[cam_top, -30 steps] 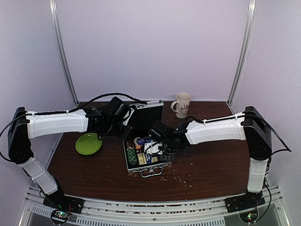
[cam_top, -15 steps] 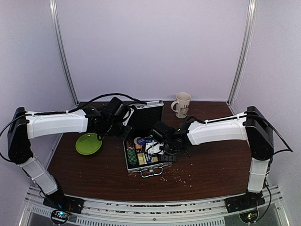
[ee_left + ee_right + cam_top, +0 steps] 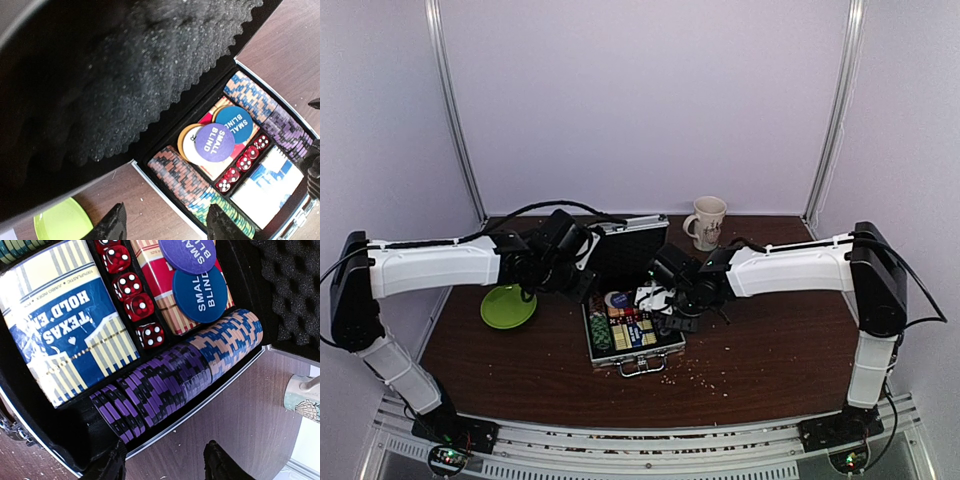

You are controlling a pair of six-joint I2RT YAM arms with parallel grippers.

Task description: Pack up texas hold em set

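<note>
On the dark wooden desk an open briefcase is set; a green plate is placed left of it, a mug behind it to the right.

A green plate lies flat on the left part of the dark brown table. A beige patterned mug stands upright near the back edge, its handle to the left, well apart from the plate. Pale crumbs are scattered toward the front.
</note>
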